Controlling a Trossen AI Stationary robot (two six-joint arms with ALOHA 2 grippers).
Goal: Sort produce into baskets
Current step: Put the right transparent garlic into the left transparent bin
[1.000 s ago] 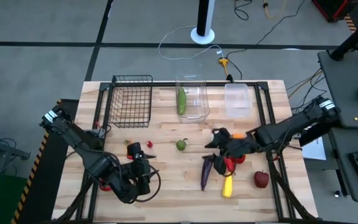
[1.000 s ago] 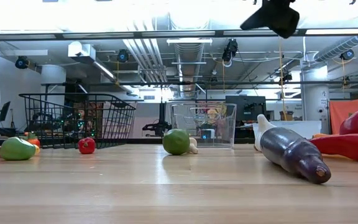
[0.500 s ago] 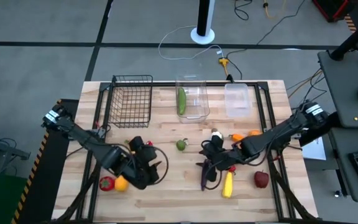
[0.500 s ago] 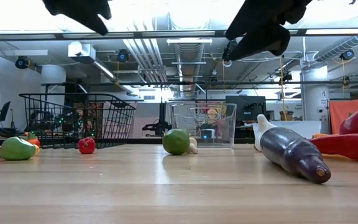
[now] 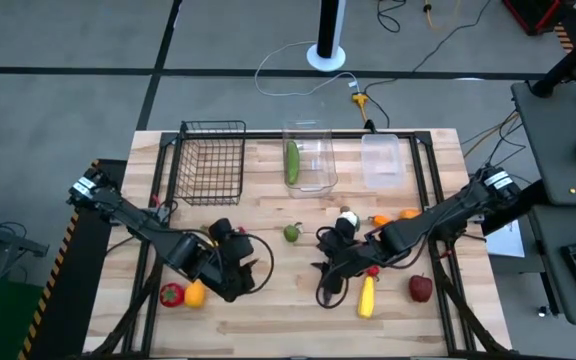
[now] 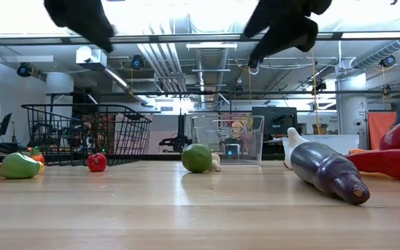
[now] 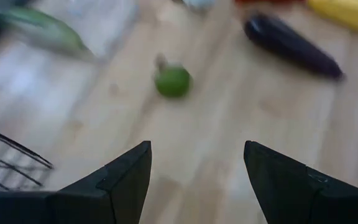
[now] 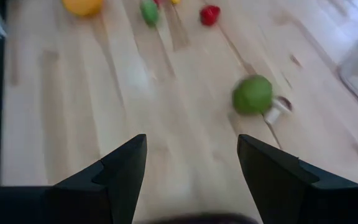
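Grey floor (image 5: 88, 40) with dark seams, white round stand base (image 5: 326, 55), ceiling pipes (image 6: 151, 59), bright overhead lights (image 6: 186, 14)

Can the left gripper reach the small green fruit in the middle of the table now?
Probably yes. The left gripper is open and empty, and bare wood lies between it and the small green fruit. A small mushroom lies right against the fruit; the right gripper is off to one side.

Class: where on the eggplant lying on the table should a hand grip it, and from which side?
Grip the eggplant across its thick middle, coming from above: it lies flat, and it tapers at the ends. The right hand, open, is nearest.
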